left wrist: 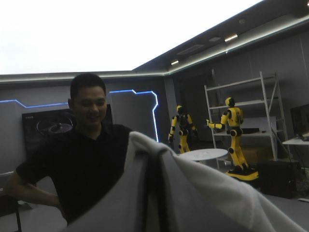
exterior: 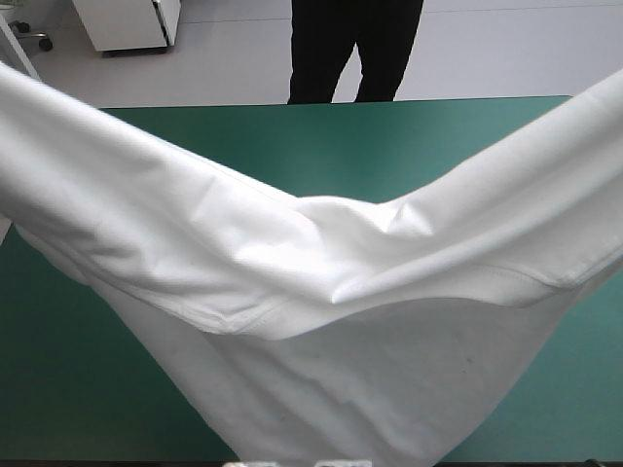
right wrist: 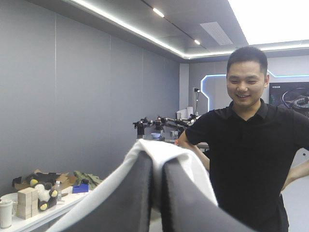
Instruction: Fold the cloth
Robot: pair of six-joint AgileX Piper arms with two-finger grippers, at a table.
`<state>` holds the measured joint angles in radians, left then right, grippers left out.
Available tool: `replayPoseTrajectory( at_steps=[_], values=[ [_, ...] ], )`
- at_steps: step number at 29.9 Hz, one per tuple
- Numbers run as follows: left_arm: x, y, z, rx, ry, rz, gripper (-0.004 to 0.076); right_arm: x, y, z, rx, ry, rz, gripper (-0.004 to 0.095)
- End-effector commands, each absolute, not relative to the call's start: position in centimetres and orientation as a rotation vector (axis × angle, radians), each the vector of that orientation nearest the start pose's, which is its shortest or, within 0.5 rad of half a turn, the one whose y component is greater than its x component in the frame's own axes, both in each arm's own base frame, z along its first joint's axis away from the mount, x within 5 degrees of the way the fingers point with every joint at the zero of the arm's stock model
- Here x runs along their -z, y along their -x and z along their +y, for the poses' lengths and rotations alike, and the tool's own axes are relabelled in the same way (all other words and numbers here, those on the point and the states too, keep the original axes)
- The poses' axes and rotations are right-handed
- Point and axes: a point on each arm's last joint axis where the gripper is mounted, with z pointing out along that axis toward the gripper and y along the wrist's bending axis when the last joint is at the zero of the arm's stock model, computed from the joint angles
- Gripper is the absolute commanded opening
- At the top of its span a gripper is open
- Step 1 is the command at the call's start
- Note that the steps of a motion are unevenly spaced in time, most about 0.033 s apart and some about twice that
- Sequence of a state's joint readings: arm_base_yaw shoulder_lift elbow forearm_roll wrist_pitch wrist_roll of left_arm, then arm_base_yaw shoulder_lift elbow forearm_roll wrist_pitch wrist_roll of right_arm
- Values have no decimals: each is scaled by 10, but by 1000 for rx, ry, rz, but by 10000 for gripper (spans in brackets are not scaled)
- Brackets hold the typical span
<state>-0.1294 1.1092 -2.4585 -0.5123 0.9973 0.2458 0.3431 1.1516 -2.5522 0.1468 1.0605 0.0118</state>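
Clamped onto limp, light T-shirt by left pincer and right pincer; sags midway, wants taut corner holds.

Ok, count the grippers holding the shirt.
2. The left gripper grips one raised end of the shirt, the right gripper the other; both are outside the high view.

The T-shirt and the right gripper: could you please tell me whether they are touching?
Touching. The right wrist view shows the T-shirt pinched in the right gripper, which is all but shut, with the white cloth draped over it.
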Motion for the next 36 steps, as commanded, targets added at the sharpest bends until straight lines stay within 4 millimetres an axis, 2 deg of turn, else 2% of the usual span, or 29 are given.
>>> replayPoseTrajectory(
  at_steps=[1,5,9,14,16,22,26,29,32,36],
  values=[
    [-682,-4,-39,419,-418,1060,-9,-685,-17,17,-430,255,1138,-17],
    [-665,-44,-44,462,-403,1215,-9,-668,-54,27,-386,256,1280,-17],
    [-639,-92,-51,495,-378,1367,-9,-644,-102,37,-320,229,1445,-17],
    [-608,-163,-61,537,-348,1504,-9,-615,-164,50,-196,206,1596,-17],
    [-594,-198,-65,547,-336,1578,-9,-604,-192,57,-149,210,1645,-17],
    [-541,-294,-77,541,-320,1764,-9,-563,-272,83,-90,246,1788,-17],
    [-506,-348,-81,510,-288,1811,-9,-536,-314,98,-83,266,1839,-17],
    [-473,-381,-85,510,-275,1886,-9,-513,-342,107,-73,280,1887,-17],
    [-444,-405,-90,525,-268,1958,-9,-487,-368,110,-83,269,1957,-17],
    [-413,-427,-93,522,-284,2029,-9,-446,-403,111,-119,247,2077,-17]
  ],
)
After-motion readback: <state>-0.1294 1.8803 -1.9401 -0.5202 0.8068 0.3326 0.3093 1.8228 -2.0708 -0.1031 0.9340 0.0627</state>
